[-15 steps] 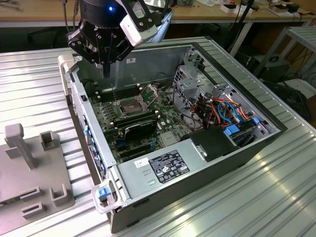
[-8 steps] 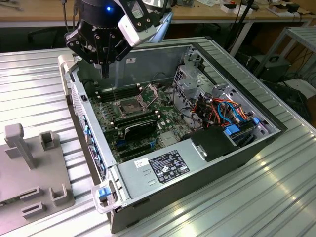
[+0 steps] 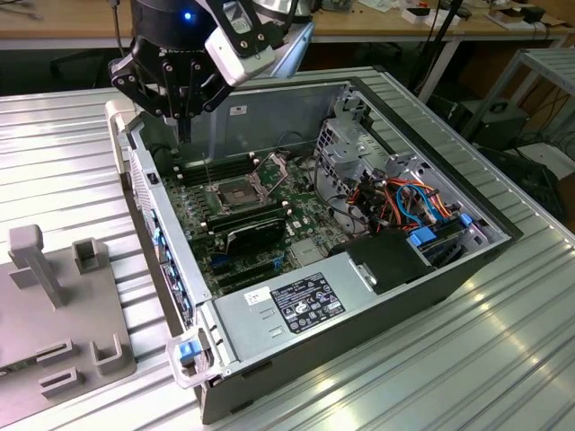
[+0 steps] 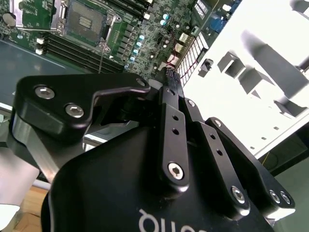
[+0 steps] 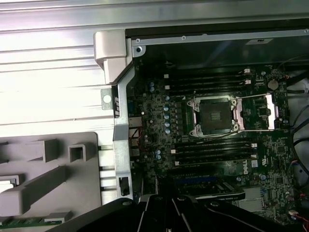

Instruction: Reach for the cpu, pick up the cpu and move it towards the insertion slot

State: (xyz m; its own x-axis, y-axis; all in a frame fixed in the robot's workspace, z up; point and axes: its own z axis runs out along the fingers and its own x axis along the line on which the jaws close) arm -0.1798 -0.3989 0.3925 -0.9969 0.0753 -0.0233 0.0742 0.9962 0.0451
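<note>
The insertion slot (image 3: 235,191) sits on the green motherboard (image 3: 196,220) inside an open computer case (image 3: 269,112) that lies on its side. Its dark centre is bare within the silvery frame, and a hinged metal plate (image 5: 272,111) stands flipped open beside it. In the first wrist view a thin wire lever (image 5: 253,96) runs along one edge. Long black memory slots (image 5: 207,79) flank the socket on two sides. In the exterior view a black expansion card (image 3: 256,235) lies just on the near side of the nearer set.

The hand (image 3: 184,126) hangs above the case's far corner on the exterior view's left. It points downward, higher than the slot and apart from it, touching nothing. Its fingers (image 4: 170,104) are drawn together with no gap between them. Whether anything thin is pinched there I cannot tell. A small blue light (image 3: 187,15) glows on the arm above the hand.

Further out inside the case is a silvery drive cage (image 3: 355,148). Beside it runs a tangle of orange and blue cables (image 3: 409,202). A grey power supply (image 3: 287,305) with a label lies at the near end.

Outside the case, a grey fixture tray (image 3: 54,314) with upright blocks rests on the exterior view's left. A blue clip (image 3: 187,352) sits at the case's near corner. Everything stands on a ribbed metal desk (image 3: 449,359).
</note>
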